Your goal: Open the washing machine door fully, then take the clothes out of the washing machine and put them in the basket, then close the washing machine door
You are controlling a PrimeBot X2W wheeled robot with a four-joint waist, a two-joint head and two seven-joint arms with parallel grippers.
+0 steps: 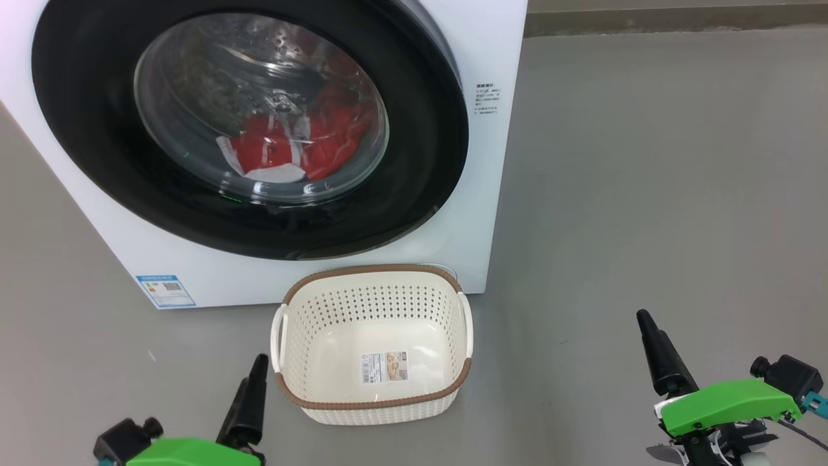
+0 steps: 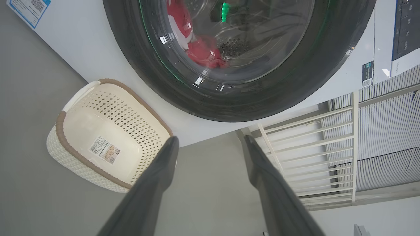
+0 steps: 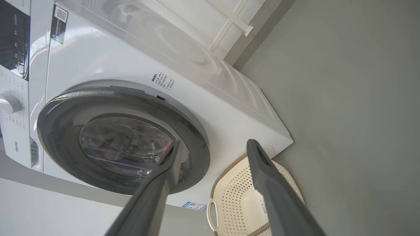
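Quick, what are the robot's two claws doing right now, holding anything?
Left gripper: open, holding nothing.
Right gripper: open, holding nothing.

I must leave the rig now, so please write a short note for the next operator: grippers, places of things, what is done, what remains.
Grippers: left gripper open, empty; right gripper open, empty.
Things: washing machine door shut; red and white clothes inside the washing machine, behind the glass; basket empty, on the floor before the machine.
Done: nothing yet.
Left: open the door fully, move the clothes into the basket, close the door.
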